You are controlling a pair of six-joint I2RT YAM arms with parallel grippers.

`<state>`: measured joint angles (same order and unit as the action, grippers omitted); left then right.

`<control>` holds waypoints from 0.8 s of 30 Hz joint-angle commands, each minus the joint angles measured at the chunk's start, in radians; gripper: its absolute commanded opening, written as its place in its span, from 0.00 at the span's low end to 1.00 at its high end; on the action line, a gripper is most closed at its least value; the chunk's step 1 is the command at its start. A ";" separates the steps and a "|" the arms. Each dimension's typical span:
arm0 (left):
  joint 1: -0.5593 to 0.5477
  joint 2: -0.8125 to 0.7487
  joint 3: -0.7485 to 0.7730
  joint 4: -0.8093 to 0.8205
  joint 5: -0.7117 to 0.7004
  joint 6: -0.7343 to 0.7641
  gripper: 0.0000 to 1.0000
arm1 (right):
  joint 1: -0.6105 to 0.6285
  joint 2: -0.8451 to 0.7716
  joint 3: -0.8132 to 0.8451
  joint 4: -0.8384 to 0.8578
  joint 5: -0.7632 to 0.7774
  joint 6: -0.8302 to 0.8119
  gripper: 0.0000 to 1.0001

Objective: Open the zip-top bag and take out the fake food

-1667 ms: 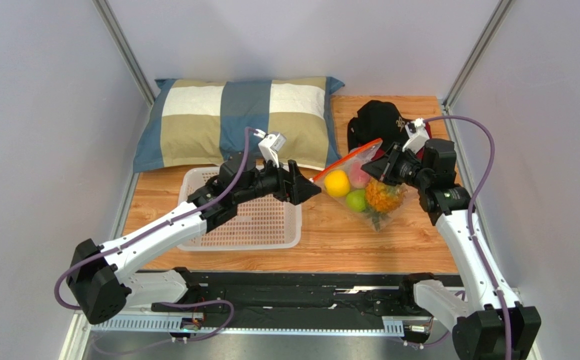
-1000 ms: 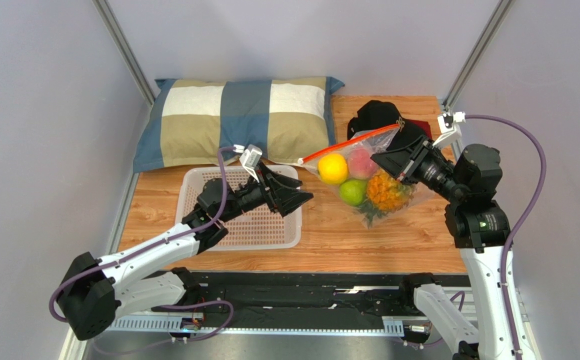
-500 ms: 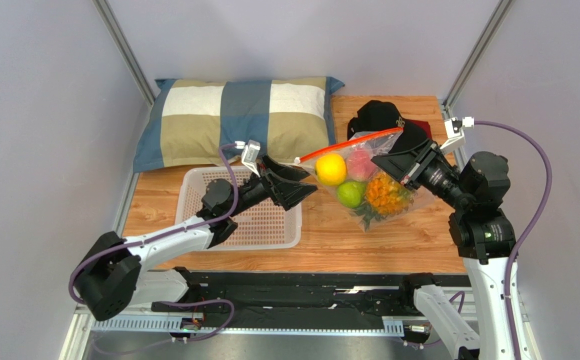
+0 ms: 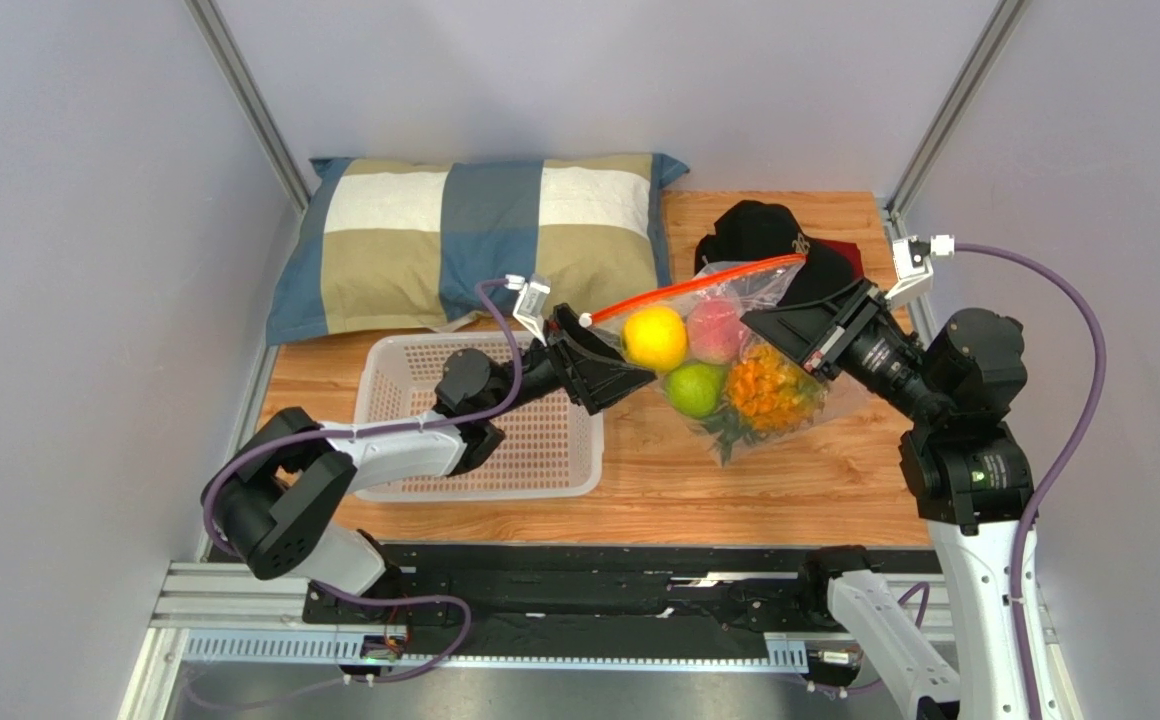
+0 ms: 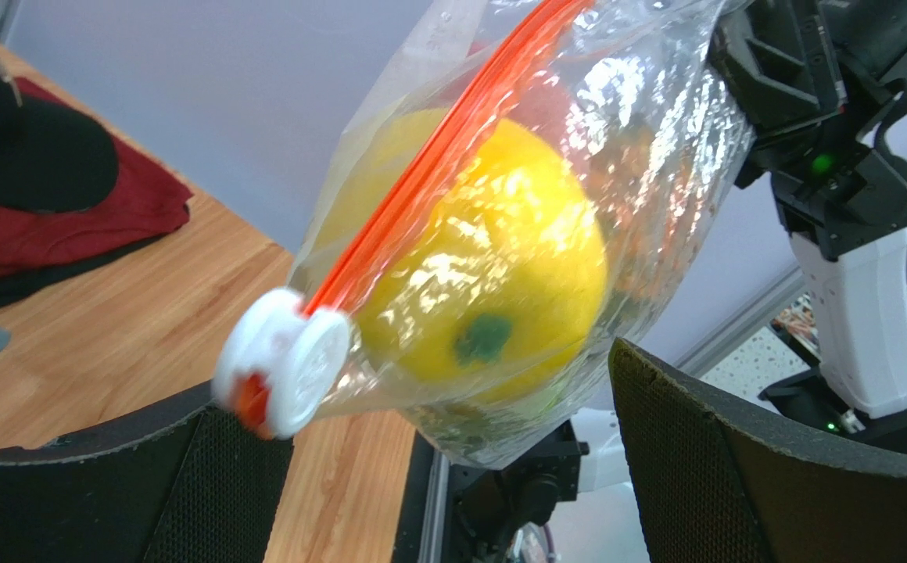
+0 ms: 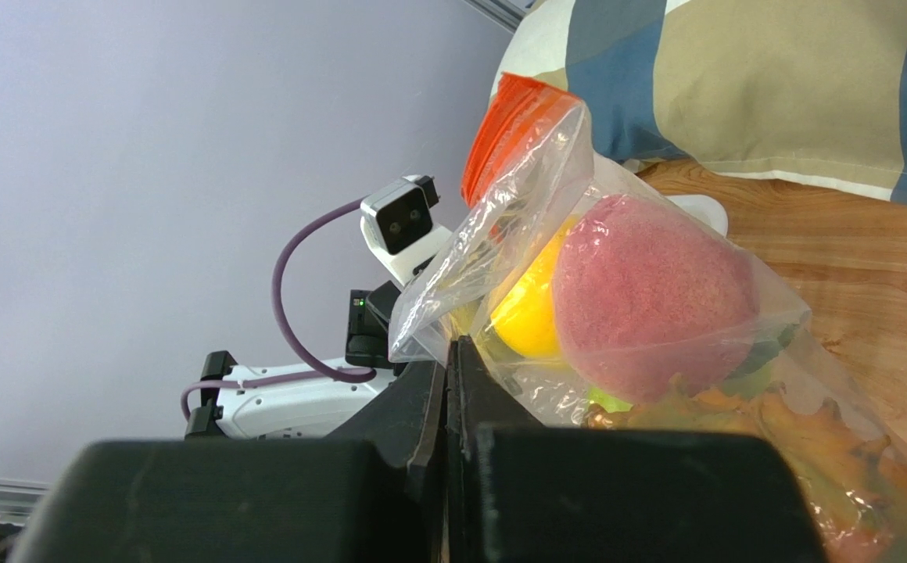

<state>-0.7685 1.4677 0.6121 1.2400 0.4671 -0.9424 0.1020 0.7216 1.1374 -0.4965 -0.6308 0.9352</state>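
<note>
Zip-top bag (image 4: 804, 393) held up over the table (image 4: 661, 483) between two grippers

The right gripper (image 4: 759, 320) is clamped tight on a fold of the bag's clear plastic, and the bag hangs from it above the wood. The left gripper (image 4: 609, 357) has its jaws spread wide and grips nothing; the white slider tab (image 5: 288, 361) at the end of the red-orange zip strip (image 5: 447, 164) sits between its fingers. Inside the bag are the yellow citrus (image 5: 505, 270), pink peach (image 6: 652, 293), green apple (image 4: 691, 390) and pineapple (image 4: 770, 387). The pale marking on the black cap (image 4: 759, 237) is too small to read.
</note>
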 commanded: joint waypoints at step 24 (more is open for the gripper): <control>0.023 -0.095 0.130 -0.287 0.081 0.256 0.00 | -0.001 -0.050 -0.114 -0.210 0.115 -0.275 0.08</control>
<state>-0.7517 1.4910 0.6899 1.1530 0.5419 -0.8764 0.1013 0.6842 1.0592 -0.5884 -0.5995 0.8093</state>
